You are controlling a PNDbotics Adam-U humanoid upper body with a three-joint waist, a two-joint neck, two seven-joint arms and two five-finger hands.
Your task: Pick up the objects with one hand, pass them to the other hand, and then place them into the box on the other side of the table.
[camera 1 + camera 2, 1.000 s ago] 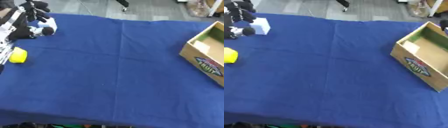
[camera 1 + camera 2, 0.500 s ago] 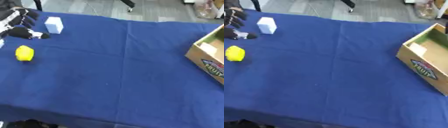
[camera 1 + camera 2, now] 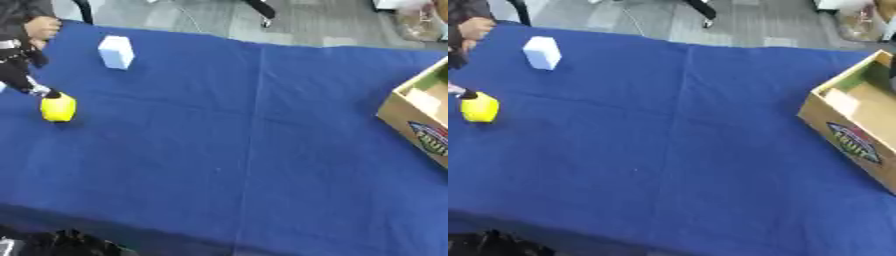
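A yellow rounded object (image 3: 58, 108) lies on the blue tablecloth near the left edge. My left hand (image 3: 19, 71) comes in from the left edge, mostly cut off. One straight black finger (image 3: 44, 91) reaches down to the top of the yellow object and seems to touch it. A white block (image 3: 115, 51) stands upright farther back, apart from the hand. The cardboard box (image 3: 852, 131) sits at the right edge, open, with a pale thing (image 3: 842, 102) inside. My right hand just shows at the right edge of the right eye view.
The blue cloth (image 3: 236, 135) covers the whole table, with its front edge near the bottom. A person's hand (image 3: 40, 27) rests at the far left corner, touching none of the objects. Grey floor lies beyond the far edge.
The camera has shifted, so the whole picture sits differently. My left hand has left the white block and come down toward the yellow object.
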